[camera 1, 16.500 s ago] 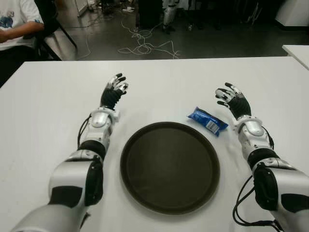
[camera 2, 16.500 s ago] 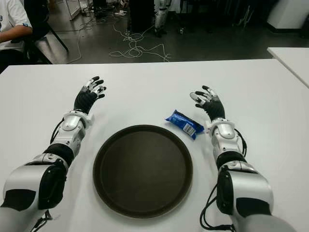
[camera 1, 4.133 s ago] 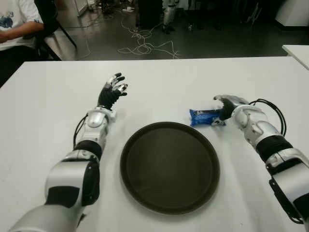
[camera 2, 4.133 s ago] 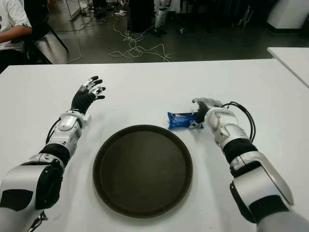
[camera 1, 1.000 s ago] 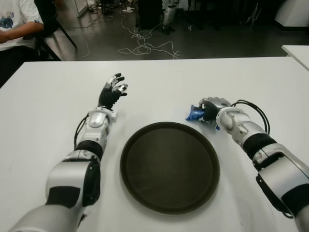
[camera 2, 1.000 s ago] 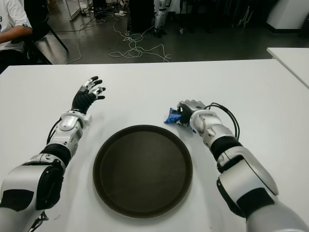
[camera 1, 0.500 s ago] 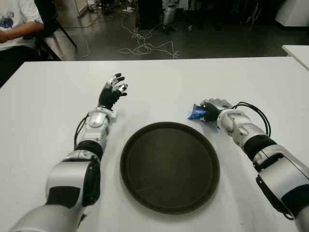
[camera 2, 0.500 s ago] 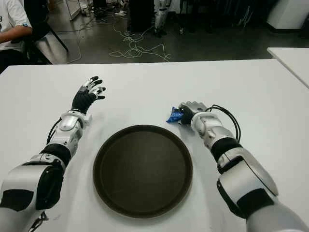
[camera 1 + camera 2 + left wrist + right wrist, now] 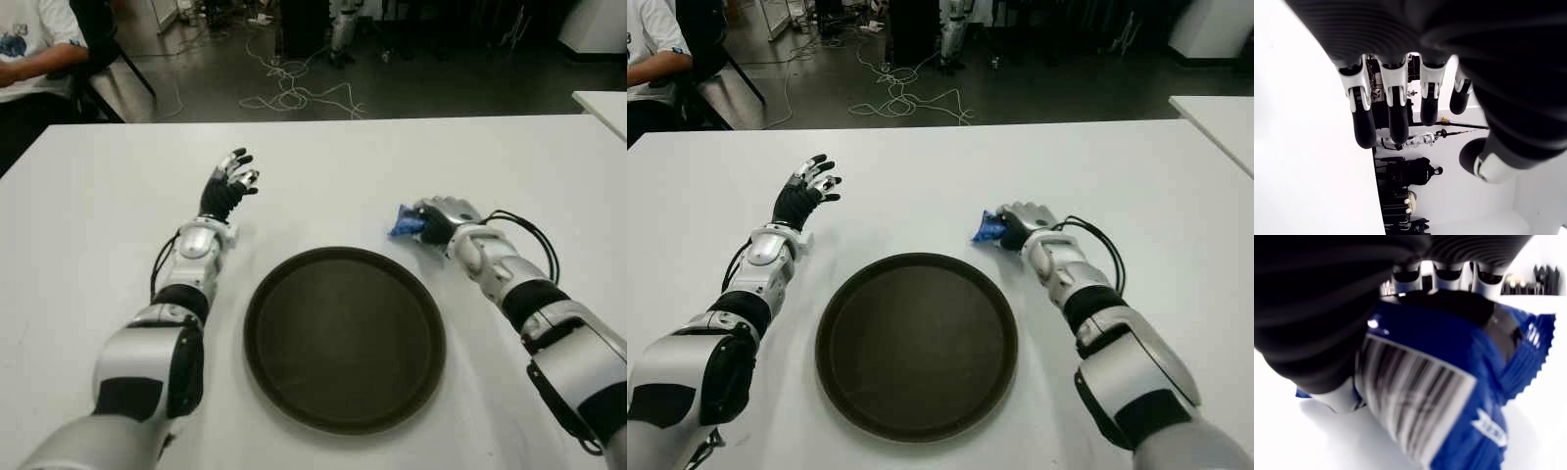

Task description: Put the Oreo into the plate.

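The blue Oreo pack [image 9: 404,225] is clamped in my right hand [image 9: 431,220], just beyond the far right rim of the dark round plate [image 9: 345,336]. Only the pack's left end pokes out of the fist in the eye views. Up close in the right wrist view, the pack [image 9: 1449,396] fills the palm, barcode showing, fingers [image 9: 1449,276] curled over it. My left hand [image 9: 227,183] shows to the far left of the plate with its fingers [image 9: 1393,112] spread and nothing in it.
The white table [image 9: 323,186] runs wide on all sides. Beyond its far edge lie cables [image 9: 294,98] on a dark floor. A seated person [image 9: 29,49] is at the far left corner. Another white table's corner [image 9: 602,103] shows at the right.
My right hand closed on the Oreo pack and lifted it; over the last second it has drifted slightly right and away from the plate's rim. The left hand stayed put.
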